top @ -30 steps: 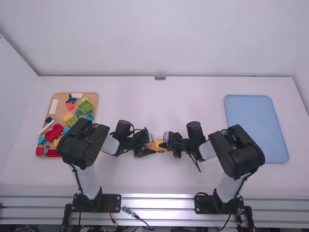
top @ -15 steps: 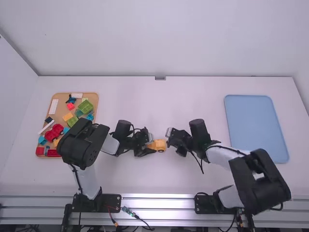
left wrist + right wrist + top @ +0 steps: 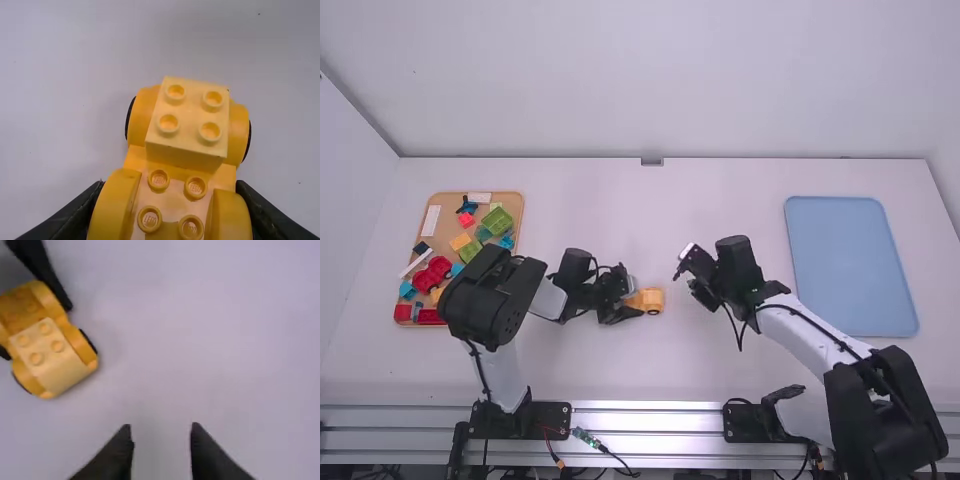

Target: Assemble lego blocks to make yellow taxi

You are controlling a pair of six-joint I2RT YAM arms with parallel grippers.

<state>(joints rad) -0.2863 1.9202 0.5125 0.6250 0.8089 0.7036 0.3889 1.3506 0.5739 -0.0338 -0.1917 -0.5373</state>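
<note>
At mid-table, my left gripper (image 3: pixel 626 312) is shut on the rear part of the yellow car base (image 3: pixel 649 300). In the left wrist view the left gripper (image 3: pixel 170 212) has one finger against each side of the car base (image 3: pixel 134 159), whose four middle studs are bare. A light yellow 2x2 block (image 3: pixel 189 117) sits on the far end between the wheels. My right gripper (image 3: pixel 684 264) stands apart, to the right of the car. In the right wrist view the right gripper (image 3: pixel 161 432) is open with nothing between its fingers, and the light yellow block (image 3: pixel 49 352) shows on the car.
An orange-brown tray (image 3: pixel 513 205) at the left holds several red, green, blue, white and yellow pieces. A light blue tray (image 3: pixel 848 262) lies at the right. The left arm reaches past the first tray's front right corner.
My right gripper has come off the car's front and moved away to the right and slightly up the table. The left gripper keeps still on the car.
</note>
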